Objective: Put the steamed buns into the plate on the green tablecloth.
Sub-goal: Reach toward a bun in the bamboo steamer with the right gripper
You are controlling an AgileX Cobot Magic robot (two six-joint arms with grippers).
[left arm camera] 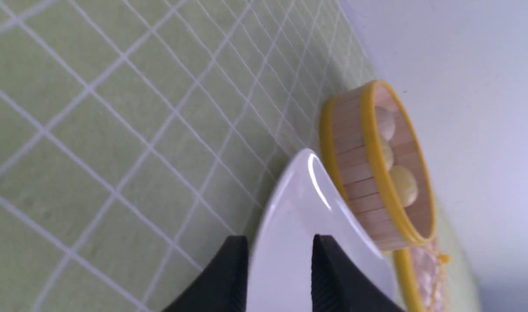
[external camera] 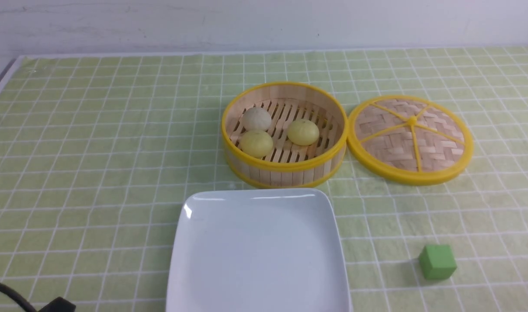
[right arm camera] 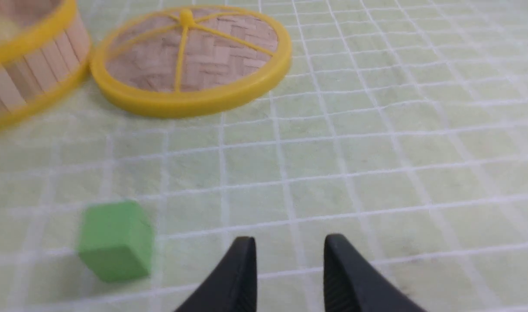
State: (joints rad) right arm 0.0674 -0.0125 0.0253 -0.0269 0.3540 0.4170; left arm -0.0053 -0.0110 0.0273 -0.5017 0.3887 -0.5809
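While its two black fingers (left arm camera: 229, 281) stand partly apart, the left end effector (left arm camera: 281, 277) has nothing between them and grips nothing. In the left wrist view a corner of the plate shows through the gap. The fingers do not touch it.

The green tablecloth (external camera: 95, 151) covers the whole counter. On it, near the middle, stands a round steamer basket (external camera: 285, 171) with yellow rims and no lid on. The plate (external camera: 259, 260), white and square, lies bare just in front of the basket on the robot's side. Its far edge is almost against the basket wall.

All three steamed buns (external camera: 256, 143) sit on the basket's slatted floor. The greyish-white bun (external camera: 256, 118) is at the back left, with a yellow bun just in front of it, the two nearly touching. The other yellow bun (external camera: 303, 132) sits to their right, a little apart.

Just right of the basket, rim close to rim, the woven lid (external camera: 410, 138) lies flat on the cloth. A small green cube (external camera: 437, 261) sits well in front of the lid, to the basket's front right.

The right end effector (right arm camera: 289, 277) is also parted, with only cloth seen between its fingers. It holds and touches nothing, and the cube lies near it.
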